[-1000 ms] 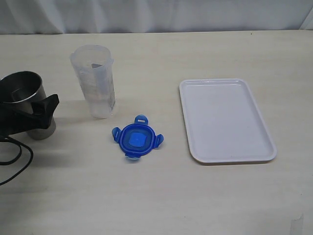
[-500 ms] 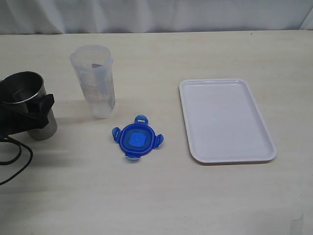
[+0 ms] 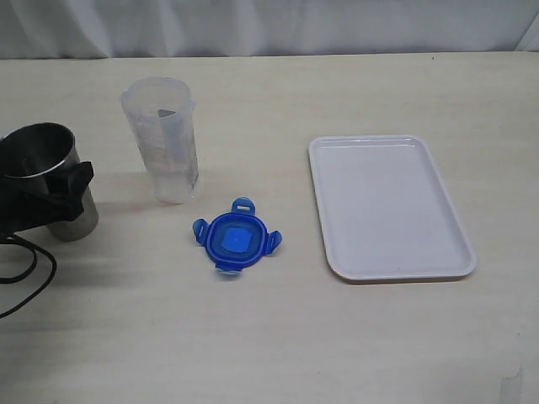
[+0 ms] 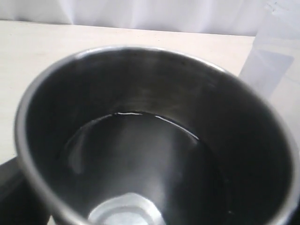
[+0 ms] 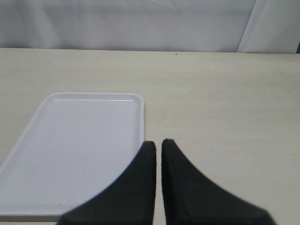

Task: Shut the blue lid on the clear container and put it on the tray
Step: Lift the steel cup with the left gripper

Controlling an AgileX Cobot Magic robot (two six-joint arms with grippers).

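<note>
Clear container open, blue lid apart

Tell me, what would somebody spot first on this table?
The small bright blue plastic snap lid pops out first, near the middle of the pale table. To its right lies the flat white rectangular plastic tray, empty. Back left stands the tall clear plastic container, and at the far left the left gripper clasps a grey metal cup.

On the worktop, the cup stands at the far left, with the container upright near it on its right. The lid lies flat before the container, slightly rightward and apart. The tray lies right of both.
</note>
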